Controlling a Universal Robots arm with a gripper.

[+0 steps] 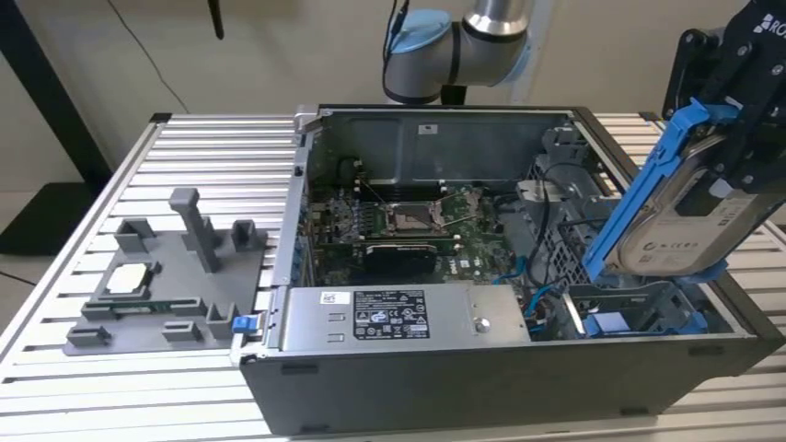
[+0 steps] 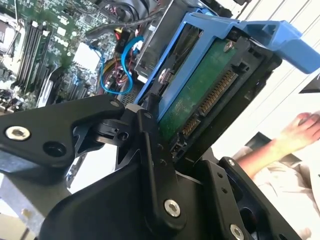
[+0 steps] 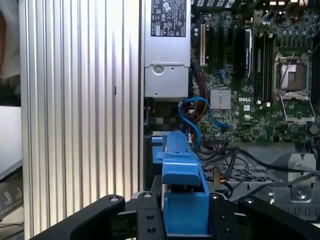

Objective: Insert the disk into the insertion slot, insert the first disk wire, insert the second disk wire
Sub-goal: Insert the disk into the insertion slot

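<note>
Gripper [image 1: 734,161], at three o'clock in the exterior view, clamps the upper end of the disk [image 1: 682,235], which hangs tilted just over the insertion slot [image 1: 632,308]; it looks rigid, fairly heavy and shock-sensitive, best held by its blue carrier's [image 1: 639,184] side rails.

Smooth silver metal is seen on the disk [image 1: 687,230], glossy blue plastic on its frame [image 1: 641,195]. Matt grey metal forms the case [image 1: 491,378]; ribbed bright metal, the table [image 1: 221,147] at 9 o'clock.

Robotics lab, slatted aluminium bench [image 1: 209,152], opened computer case [image 1: 491,382], grey parts fixture [image 1: 172,276]
</note>
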